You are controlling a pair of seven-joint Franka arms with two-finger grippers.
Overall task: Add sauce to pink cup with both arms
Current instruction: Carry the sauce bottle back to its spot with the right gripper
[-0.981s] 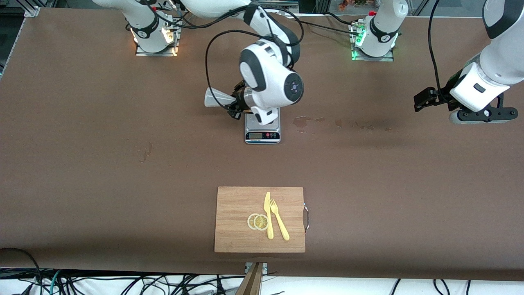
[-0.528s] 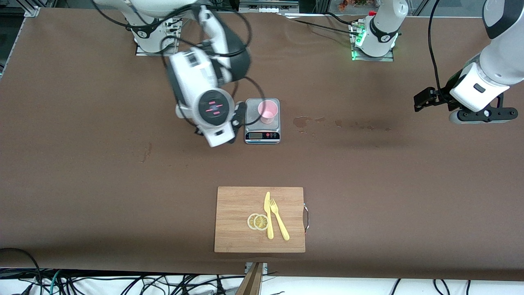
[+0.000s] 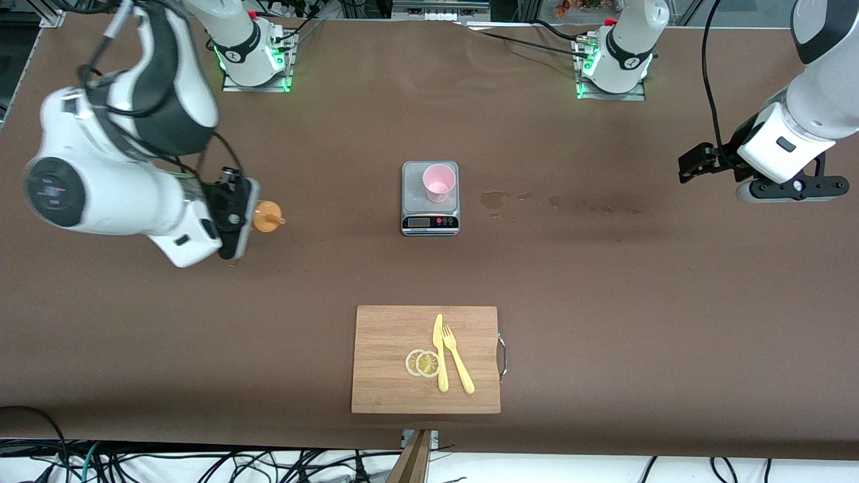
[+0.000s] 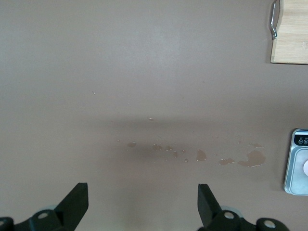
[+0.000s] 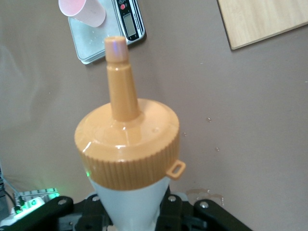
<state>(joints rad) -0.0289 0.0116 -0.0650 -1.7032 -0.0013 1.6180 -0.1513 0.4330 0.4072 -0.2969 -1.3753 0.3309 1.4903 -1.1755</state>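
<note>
Gripping the sauce bottle (image 3: 267,218) at the cup's (image 3: 439,182) nine o'clock, the right gripper (image 3: 238,209) is clamping it unpoured while the left gripper (image 4: 143,204) is waiting, fingers apart.

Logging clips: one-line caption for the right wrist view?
Right hand grips the sauce, nozzle toward the pink cup on the scale.

You've swung the right gripper (image 3: 243,213) with its whitish orange-capped squeeze bottle (image 3: 267,217) off the light-pink plastic cup (image 3: 439,182) on the grey scale (image 3: 430,198), out toward the right arm's table end.
</note>
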